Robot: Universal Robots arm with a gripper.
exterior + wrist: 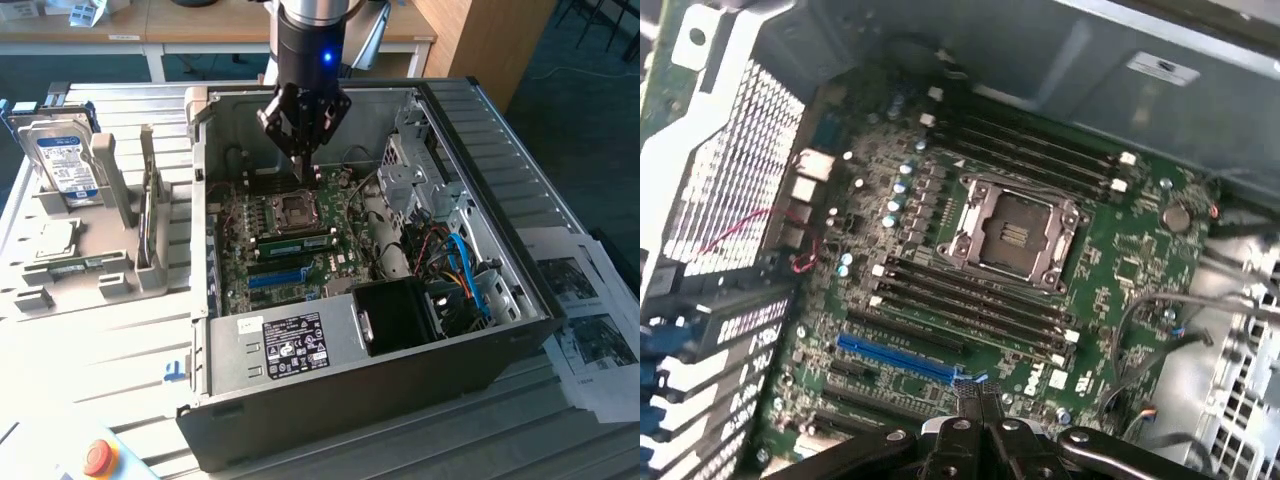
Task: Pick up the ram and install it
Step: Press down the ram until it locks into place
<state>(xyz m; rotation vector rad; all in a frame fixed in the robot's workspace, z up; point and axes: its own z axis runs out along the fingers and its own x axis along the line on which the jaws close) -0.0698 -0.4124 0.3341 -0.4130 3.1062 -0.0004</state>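
One open computer case (430, 330) on slatted grey table (300, 100), paper sheets (590, 330) beside.

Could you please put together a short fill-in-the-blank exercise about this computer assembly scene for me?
1. The gripper hangs over the open computer case, above the motherboard's empty CPU ____.
2. The hard drive stands in a grey rack at the exterior view's ____.
3. One long expansion slot on the motherboard is coloured ____.

Missing words: socket; left; blue.
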